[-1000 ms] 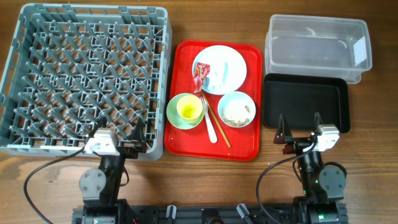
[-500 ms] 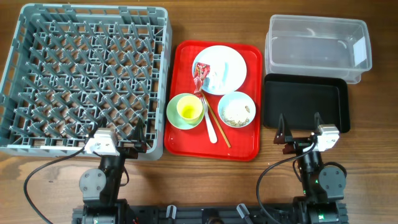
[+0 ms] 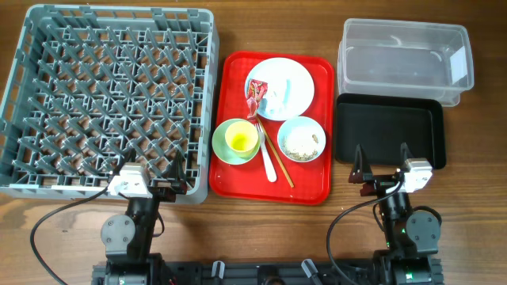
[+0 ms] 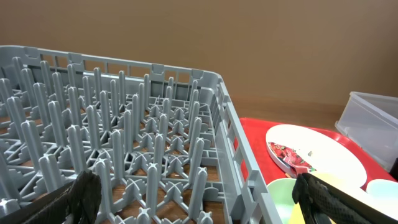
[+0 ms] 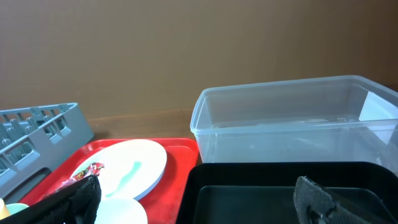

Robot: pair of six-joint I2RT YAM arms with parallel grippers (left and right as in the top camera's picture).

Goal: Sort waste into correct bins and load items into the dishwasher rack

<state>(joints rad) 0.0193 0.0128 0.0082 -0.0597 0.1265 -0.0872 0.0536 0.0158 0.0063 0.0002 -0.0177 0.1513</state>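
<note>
Released: left end effector (image 3: 158, 165), right end effector (image 3: 381, 154); pegged grey lattice rack (image 3: 203, 103); clear rectangular tub (image 3: 402, 27).

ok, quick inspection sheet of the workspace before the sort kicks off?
Surface: wooden table, no spills seen.
Job's things: grey rack at left, nothing in it. Red tray in the middle carries the plate with wrapper and tissue, green bowl with yellow cup inside, and blue bowl with food scraps. Fork and chopsticks lie between the bowls. Clear tub and black tray at right, nothing visible in either.
Clutter: nothing seen.
Grippers: left gripper open at the rack's near edge; right gripper open at the black tray's near edge; neither holds anything.
Cables: left cable and right cable loop on the table by the arm bases.
Surroundings: plain brown wall.
</note>
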